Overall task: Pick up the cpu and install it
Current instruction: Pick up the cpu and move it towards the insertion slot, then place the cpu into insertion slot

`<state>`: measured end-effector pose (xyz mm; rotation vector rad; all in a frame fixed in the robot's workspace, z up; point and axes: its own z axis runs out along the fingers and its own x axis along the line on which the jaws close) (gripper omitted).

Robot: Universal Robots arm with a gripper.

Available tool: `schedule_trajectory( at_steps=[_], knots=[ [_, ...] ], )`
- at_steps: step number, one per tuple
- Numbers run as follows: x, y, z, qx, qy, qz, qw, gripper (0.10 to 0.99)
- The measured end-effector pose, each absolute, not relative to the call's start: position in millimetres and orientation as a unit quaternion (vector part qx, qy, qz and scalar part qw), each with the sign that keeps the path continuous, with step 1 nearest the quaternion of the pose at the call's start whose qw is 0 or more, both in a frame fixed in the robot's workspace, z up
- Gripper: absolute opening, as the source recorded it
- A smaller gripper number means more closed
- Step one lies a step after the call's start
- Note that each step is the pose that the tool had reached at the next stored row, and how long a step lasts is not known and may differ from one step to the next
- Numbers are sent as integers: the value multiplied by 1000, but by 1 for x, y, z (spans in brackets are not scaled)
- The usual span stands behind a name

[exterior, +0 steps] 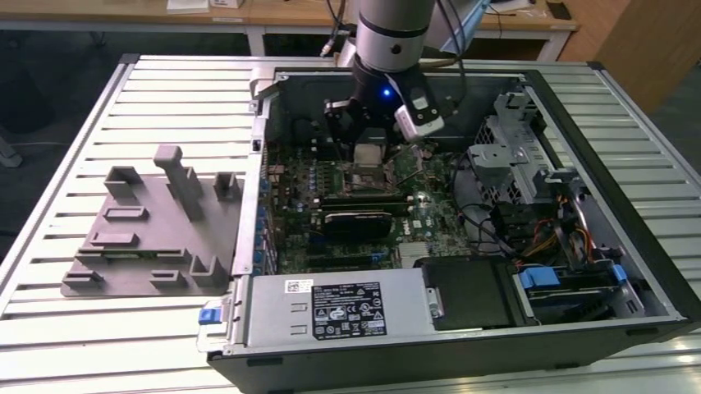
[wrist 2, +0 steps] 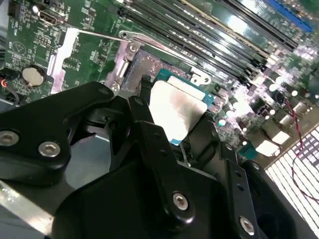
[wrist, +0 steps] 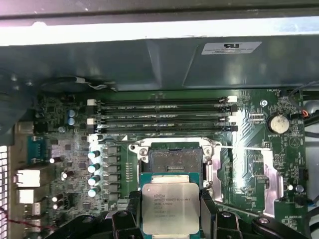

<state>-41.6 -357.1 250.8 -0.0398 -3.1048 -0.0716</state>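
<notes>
Ribbed metal slats, pale and matte, make up the tabletop (exterior: 164, 98). On it lies an open computer case (exterior: 460, 357), a black-rimmed steel box with its side off. At the exterior view's left of the case sits a grey plastic fixture (exterior: 153, 238), a flat plate with blocky posts and low pockets. Along the near edge of the case runs a boxy grey metal power supply (exterior: 328, 308).

A smooth silver arm (exterior: 392, 33) reaches down into the case. Its claw (exterior: 370, 152) has black, matte, bolted fingers (wrist: 208, 211). They are pressed against opposite edges of the cpu (wrist: 170, 201), holding it.

The cpu is a flat square with a brushed silver-grey lid over a green rim, and the lid shines pale in the second wrist view (wrist 2: 174, 107). It hangs above the green circuit board (wrist: 65, 149), close to the square socket (wrist: 174, 157).

The socket's dark bed is uncovered inside a bright metal frame, and the cpu is not seated in it. Beyond the socket run long black memory slots (wrist: 164, 114) in parallel rows. A round, shiny coin battery (wrist: 278, 123) sits off to one side of it. On its other side stands a row of small metal-topped capacitors (wrist: 93, 172).
</notes>
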Motion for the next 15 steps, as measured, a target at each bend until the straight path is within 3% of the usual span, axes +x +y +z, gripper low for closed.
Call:
schedule_trajectory(
  at_steps=[6, 15],
  knots=[
    [-40, -356, 245, 1, -1000, -23, 9, 545],
    [-37, -355, 243, 3, -1000, -23, 9, 545]
  ],
)
